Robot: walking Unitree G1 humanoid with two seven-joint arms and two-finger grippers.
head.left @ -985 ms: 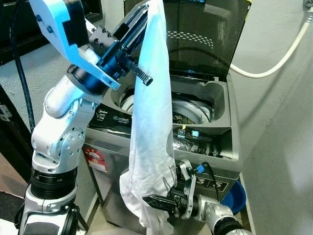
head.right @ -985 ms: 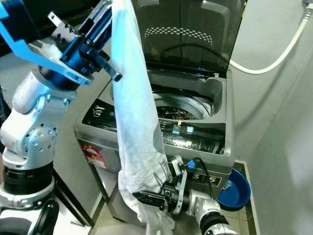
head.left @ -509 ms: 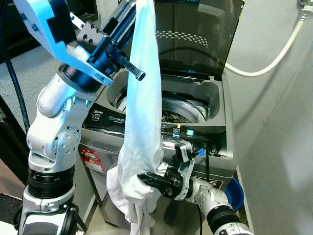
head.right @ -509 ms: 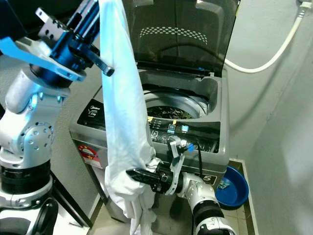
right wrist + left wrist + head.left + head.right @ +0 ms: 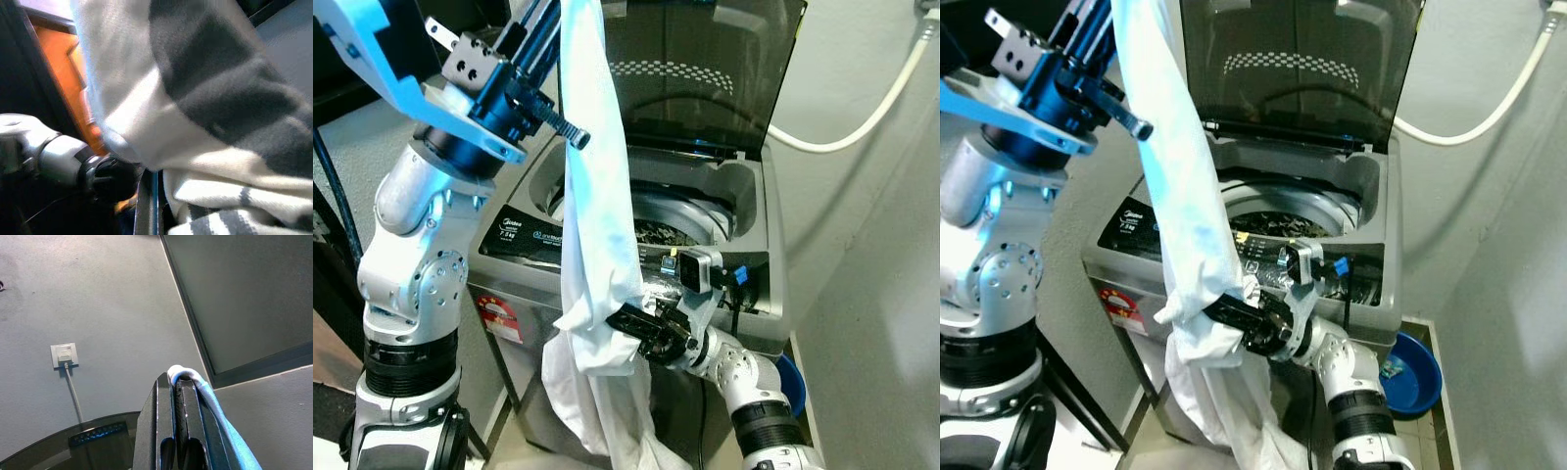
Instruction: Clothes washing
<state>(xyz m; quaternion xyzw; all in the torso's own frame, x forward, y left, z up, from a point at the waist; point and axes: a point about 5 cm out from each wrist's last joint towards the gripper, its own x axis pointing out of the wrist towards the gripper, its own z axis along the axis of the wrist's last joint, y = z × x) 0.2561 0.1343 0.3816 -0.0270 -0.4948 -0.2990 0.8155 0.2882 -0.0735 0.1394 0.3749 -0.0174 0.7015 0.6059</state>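
A long white garment (image 5: 597, 196) hangs in front of the open top-loading washing machine (image 5: 524, 240). My left gripper (image 5: 177, 382) is raised high at the upper left and is shut on the garment's top end. Lower down, my right gripper (image 5: 619, 320) is shut on a bunched fold of the same garment, level with the machine's front edge. The tail of the cloth hangs below it toward the floor. The right wrist view is close on white cloth with grey stripes (image 5: 205, 98). The drum (image 5: 680, 220) holds dark laundry.
The machine's dark lid (image 5: 705, 69) stands upright behind the drum. A white power cable runs along the wall at the right. A blue basin (image 5: 1412, 377) sits on the floor between machine and wall. A wall socket (image 5: 63, 355) is overhead.
My right gripper has risen from low before the machine to its front edge, lifting the garment's lower part. The left arm has carried the top end slightly up and left.
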